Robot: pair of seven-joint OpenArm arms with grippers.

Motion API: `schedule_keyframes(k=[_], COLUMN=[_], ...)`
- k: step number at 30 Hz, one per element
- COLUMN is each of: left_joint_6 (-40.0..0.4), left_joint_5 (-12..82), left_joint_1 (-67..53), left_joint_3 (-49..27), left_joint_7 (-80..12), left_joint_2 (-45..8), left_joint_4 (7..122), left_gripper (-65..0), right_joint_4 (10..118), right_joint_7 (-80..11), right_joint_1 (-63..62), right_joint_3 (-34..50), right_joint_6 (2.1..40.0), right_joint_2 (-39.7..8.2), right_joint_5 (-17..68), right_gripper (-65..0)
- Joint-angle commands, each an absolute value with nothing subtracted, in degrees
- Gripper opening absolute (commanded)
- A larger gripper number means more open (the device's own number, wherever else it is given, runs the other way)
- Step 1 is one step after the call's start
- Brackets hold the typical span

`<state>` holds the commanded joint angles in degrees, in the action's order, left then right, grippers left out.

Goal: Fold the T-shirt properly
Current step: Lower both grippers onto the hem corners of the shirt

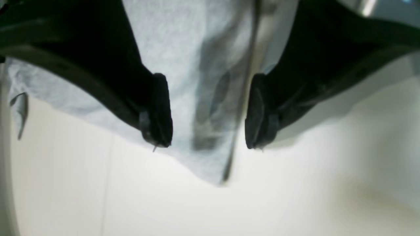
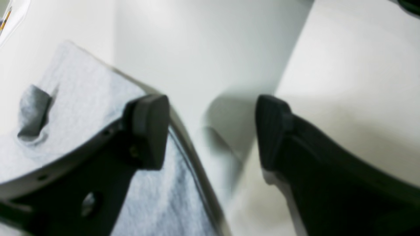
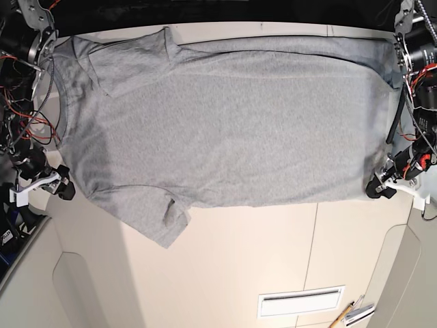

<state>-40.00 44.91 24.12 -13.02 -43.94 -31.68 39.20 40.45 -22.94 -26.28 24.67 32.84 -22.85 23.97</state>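
- The T-shirt (image 3: 225, 130) lies spread flat across the white table (image 3: 259, 253), plain grey side up, its neck end toward the right gripper (image 3: 60, 186) and its hem end toward the left gripper (image 3: 379, 189).
- The left gripper sits at the hem corner of the shirt; in the left wrist view its two black fingers (image 1: 160, 111) stand spread apart, with nothing pinched.
- Between those fingers a corner of the grey cloth (image 1: 183, 98) shows, running to a point just past the fingertips; a dark fold or seam line runs through it close to the inner side of one finger. Whether the pads touch the cloth cannot be told.
- The right gripper (image 2: 211, 131) is also spread wide, empty between the pads.
- In the right wrist view the shirt's edge (image 2: 82, 88) passes behind one finger (image 2: 147, 127); bare table fills the gap and lies under the other finger.
- A small raised wrinkle (image 2: 32, 111) in the cloth sits off to the outer side of that same finger.
- In the base view one short sleeve (image 3: 160, 222) lies on the table near the right gripper's fingers, but apart from them.
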Motion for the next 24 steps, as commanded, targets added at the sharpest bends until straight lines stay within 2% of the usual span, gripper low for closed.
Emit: schedule_keyframes(k=[10,20,21,24], left_joint_6=[-40.00,-40.00,-40.00,-40.00], left_joint_5=[43.86,43.86,43.83,43.83], left_joint_1=[24.12,24.12,24.12,24.12], left_joint_3=[-13.02,-13.02,-13.02,-13.02], left_joint_7=[-44.51,-46.35,-46.61,-46.98], left_joint_2=[-30.13,-30.17,-30.17,-30.17], left_joint_4=[39.20,39.20,39.20,39.20], left_gripper=[-25.7,-26.0,-26.8,-41.6], right_joint_4=[40.38,40.38,40.38,40.40], right_joint_7=[-23.16,-23.14,-23.18,-23.20], right_joint_1=[-26.28,-26.30,-26.30,-26.30], right_joint_3=[24.05,11.99,11.86,11.86], right_joint_6=[33.50,33.45,33.45,33.47], right_joint_2=[-17.65,-16.97,-16.97,-16.99], right_joint_5=[23.97,23.94,23.92,22.50], right_gripper=[-23.8,-24.4,-27.9,-45.6])
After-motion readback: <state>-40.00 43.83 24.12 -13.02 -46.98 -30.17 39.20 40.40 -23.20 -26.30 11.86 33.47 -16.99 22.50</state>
